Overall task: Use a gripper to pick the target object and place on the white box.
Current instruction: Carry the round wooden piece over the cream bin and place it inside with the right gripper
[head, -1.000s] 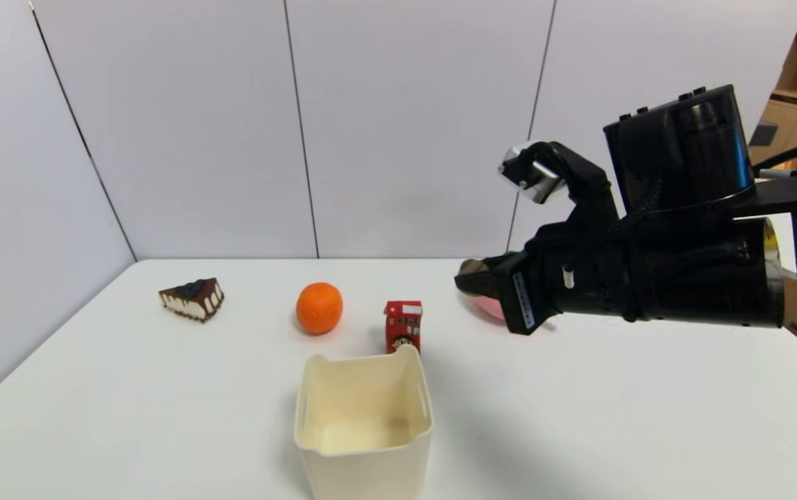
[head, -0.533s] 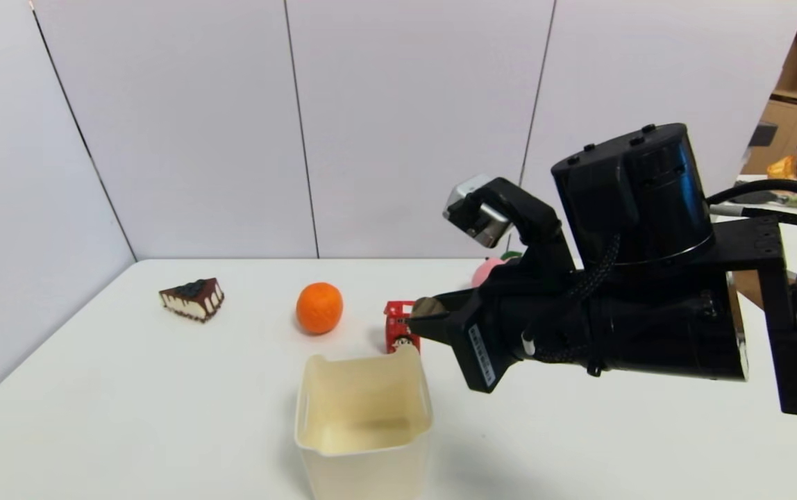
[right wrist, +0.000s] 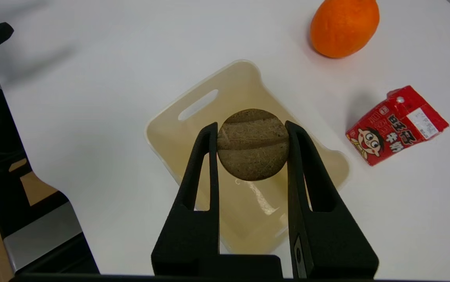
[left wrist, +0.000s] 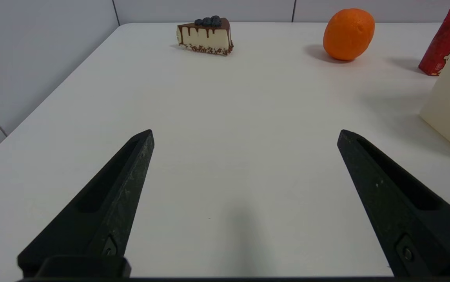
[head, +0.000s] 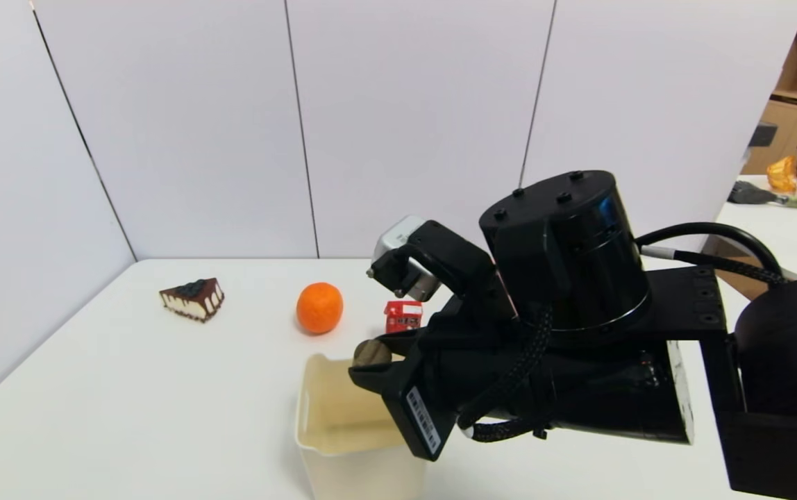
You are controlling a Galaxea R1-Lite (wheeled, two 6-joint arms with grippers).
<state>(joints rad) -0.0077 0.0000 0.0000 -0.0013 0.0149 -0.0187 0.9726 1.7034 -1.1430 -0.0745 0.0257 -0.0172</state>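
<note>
Right gripper: the black robot gripper with dark slotted fingers [right wrist: 253, 127] is closed on the small tan-brown stubby cylinder [right wrist: 253, 145], pinching it at opposite sides.
Cylinder: held at the fingertips above the cream-white plastic bin with slot handles [head: 353, 451], probably so that opening the fingers would drop it inside.
Bin: upright on the white table [head: 128, 389], its mouth facing up, which suits a release from above.
Left gripper: the other black gripper [left wrist: 245, 135] is over the table beside the bin, fingers wide apart, nothing between them; it looks idle.
Head view: shows the chocolate-topped cake slice [head: 194, 299], absent from the right wrist view.
Right wrist view: shows both fingers touching the cylinder and the printed face of the red carton [right wrist: 397, 125], partly hidden from the head.
</note>
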